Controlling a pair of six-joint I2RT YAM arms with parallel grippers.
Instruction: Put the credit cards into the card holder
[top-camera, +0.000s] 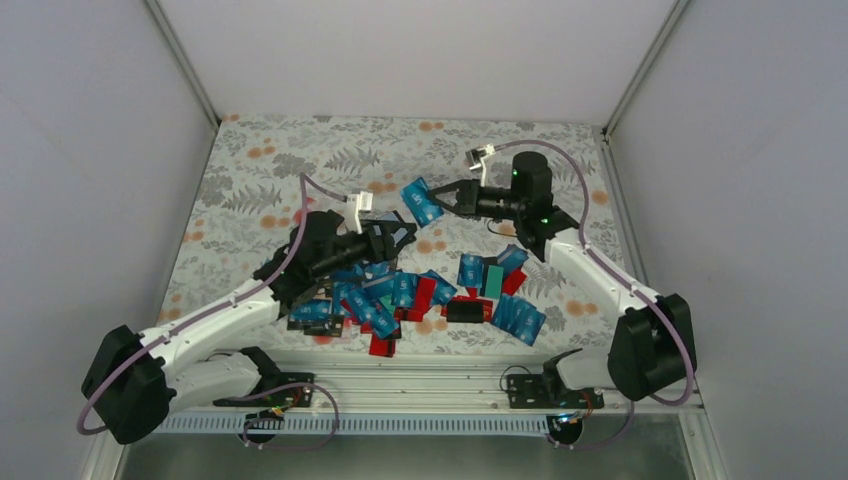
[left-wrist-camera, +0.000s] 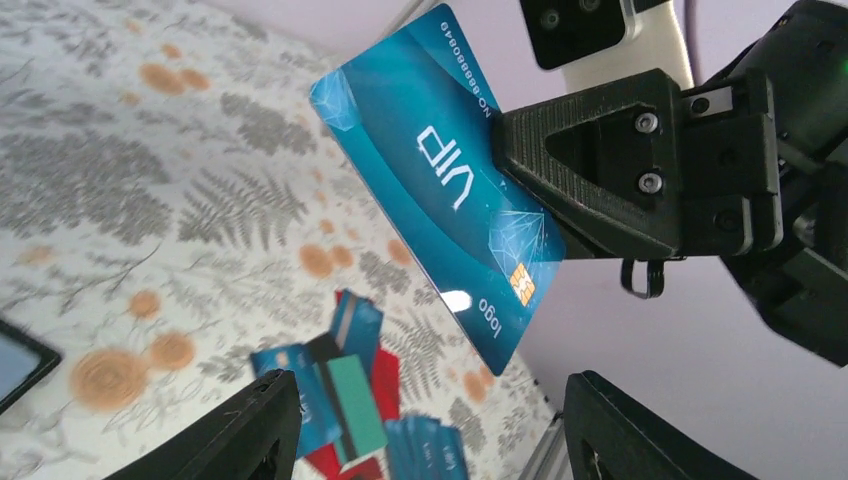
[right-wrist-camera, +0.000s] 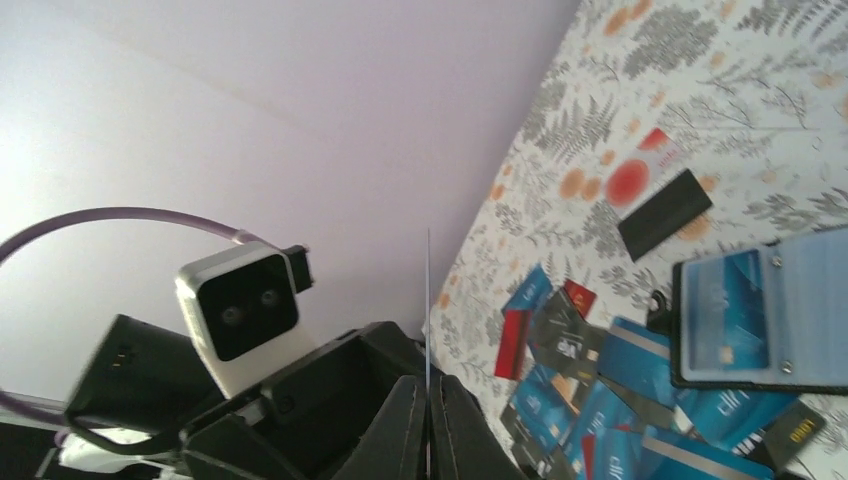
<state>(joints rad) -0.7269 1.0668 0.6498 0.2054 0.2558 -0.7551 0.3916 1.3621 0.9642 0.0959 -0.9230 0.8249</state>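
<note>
My right gripper (top-camera: 443, 198) is shut on a blue credit card (top-camera: 421, 200), held upright in the air above the table's middle. In the right wrist view that card (right-wrist-camera: 428, 300) shows edge-on as a thin line between the closed fingertips (right-wrist-camera: 405, 425). My left gripper (top-camera: 398, 236) stands open just left of it, with nothing between its fingers (left-wrist-camera: 250, 425); the blue "VIP" card (left-wrist-camera: 440, 190) hangs ahead of them. Many blue, red, black and teal credit cards (top-camera: 400, 292) lie heaped on the table. The black card holder (right-wrist-camera: 765, 320), a blue card inside, lies beside the heap.
The floral tablecloth (top-camera: 300, 160) covers the table, with white walls on three sides. A loose black card (right-wrist-camera: 665, 212) lies apart from the heap. A metal rail (top-camera: 430, 375) runs along the near edge by the arm bases.
</note>
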